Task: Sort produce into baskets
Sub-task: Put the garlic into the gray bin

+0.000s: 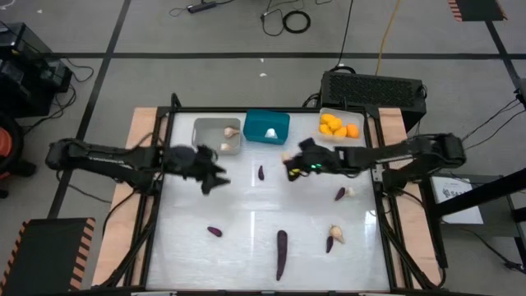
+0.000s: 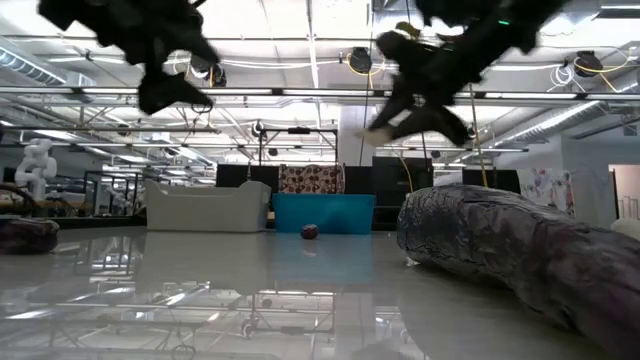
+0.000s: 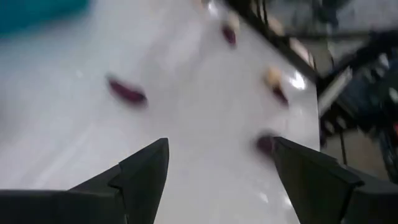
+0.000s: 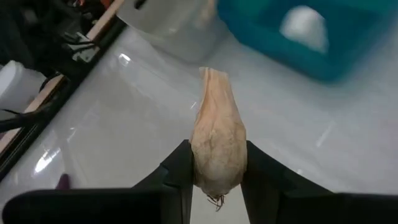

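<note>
A: Beige bulb (image 4: 216, 146), garlic-like, is pinched between my right jaws (image 4: 214, 171); its long axis runs straight out from the fingers, pointed tip leading. In the high view the right jaws (image 1: 297, 161) hang above the tabletop (image 1: 263, 226), just in front of the teal tub (image 1: 266, 127).

B: Which tub lies nearest, and which holds its kind?

A: The teal tub (image 4: 323, 37) is nearest, holding one pale round piece. The grey tub (image 1: 217, 136) beside it holds beige bulbs like mine, so I judge the carry goes sideways, toward the left arm.

B: And the left jaws?

A: The left jaws (image 1: 212, 175) stand wide and empty, raised above the tabletop just in front of the grey tub. Purple pieces lie apart on the glossy white surface, the long one (image 1: 281, 253) toward the front edge. Beyond the tabletop, the low view shows an open room with ceiling rails.
</note>
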`<state>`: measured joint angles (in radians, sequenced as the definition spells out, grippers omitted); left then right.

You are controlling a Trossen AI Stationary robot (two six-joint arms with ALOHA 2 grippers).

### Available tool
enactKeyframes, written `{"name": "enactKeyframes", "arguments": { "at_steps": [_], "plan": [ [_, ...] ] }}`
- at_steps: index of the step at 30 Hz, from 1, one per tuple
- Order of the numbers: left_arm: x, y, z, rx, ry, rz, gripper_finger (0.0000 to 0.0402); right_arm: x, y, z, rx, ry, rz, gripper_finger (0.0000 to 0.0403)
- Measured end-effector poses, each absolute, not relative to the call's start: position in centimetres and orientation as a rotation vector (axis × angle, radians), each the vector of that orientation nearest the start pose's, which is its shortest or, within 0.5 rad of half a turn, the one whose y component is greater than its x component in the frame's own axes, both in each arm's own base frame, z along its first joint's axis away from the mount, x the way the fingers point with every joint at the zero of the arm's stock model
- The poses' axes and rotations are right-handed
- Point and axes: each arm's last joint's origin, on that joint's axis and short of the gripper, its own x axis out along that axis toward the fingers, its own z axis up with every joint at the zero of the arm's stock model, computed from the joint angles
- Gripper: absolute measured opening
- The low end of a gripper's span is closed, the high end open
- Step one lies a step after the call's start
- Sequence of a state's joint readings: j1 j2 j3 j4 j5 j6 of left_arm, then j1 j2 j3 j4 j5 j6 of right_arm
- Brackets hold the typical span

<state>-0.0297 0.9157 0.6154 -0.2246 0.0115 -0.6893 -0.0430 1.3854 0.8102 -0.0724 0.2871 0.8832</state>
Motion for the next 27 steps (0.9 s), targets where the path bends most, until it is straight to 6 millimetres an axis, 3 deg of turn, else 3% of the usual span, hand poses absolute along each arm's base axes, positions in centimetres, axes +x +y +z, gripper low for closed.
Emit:
{"name": "enactKeyframes", "arguments": {
  "at_steps": [7,14,20,27],
  "plan": [
    [17.9,-4.4,21.2,-0.687,0.729,0.138,0.0292,38.0,-4.2,24.4,0.603,0.446,-0.547,0.0105],
    [15.4,-6.0,18.5,-0.732,0.95,0.243,0.0292,46.8,-7.6,25.5,0.462,0.413,-0.441,0.0114],
    [14.8,-6.8,18.3,-0.734,0.928,0.293,0.0292,50.6,-11.3,24.5,0.454,0.463,-0.499,0.0116],
    [14.7,-7.3,18.5,-0.725,0.868,0.315,0.0292,52.0,-13.5,23.3,0.456,0.541,-0.489,0.0117]
  ]
}}
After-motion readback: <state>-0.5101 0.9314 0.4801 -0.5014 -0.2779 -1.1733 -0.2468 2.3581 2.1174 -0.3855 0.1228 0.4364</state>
